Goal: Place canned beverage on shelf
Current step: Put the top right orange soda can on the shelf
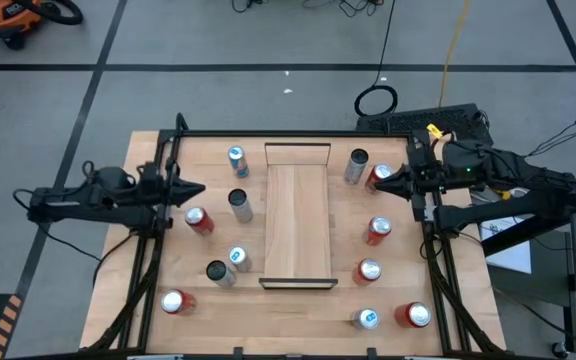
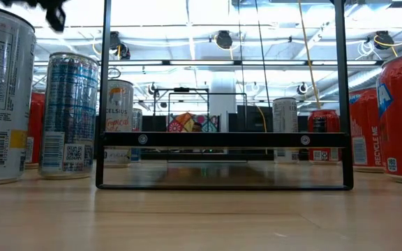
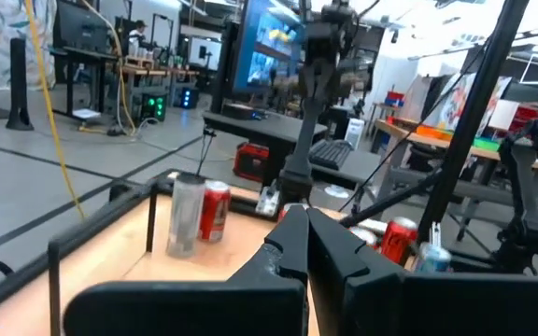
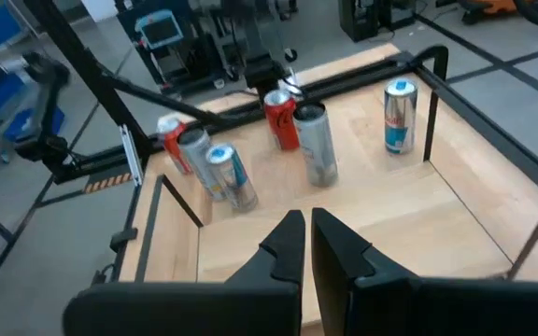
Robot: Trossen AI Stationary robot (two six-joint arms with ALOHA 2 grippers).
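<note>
The shelf, a long narrow light-wood board with a raised lip at each short end, lies in the middle of the table. Several cans stand upright on the tabletop on both sides of it, among them a red can and a silver can on the left and a red can on the right. My left gripper hovers shut over the left edge, pointing level at the shelf. My right gripper hovers shut over the right edge, next to a red can. Neither holds anything.
Black rails frame the tabletop. More cans stand near the front edge, a red one on the left and a blue-topped one and a red one on the right. A silver can stands at the far right.
</note>
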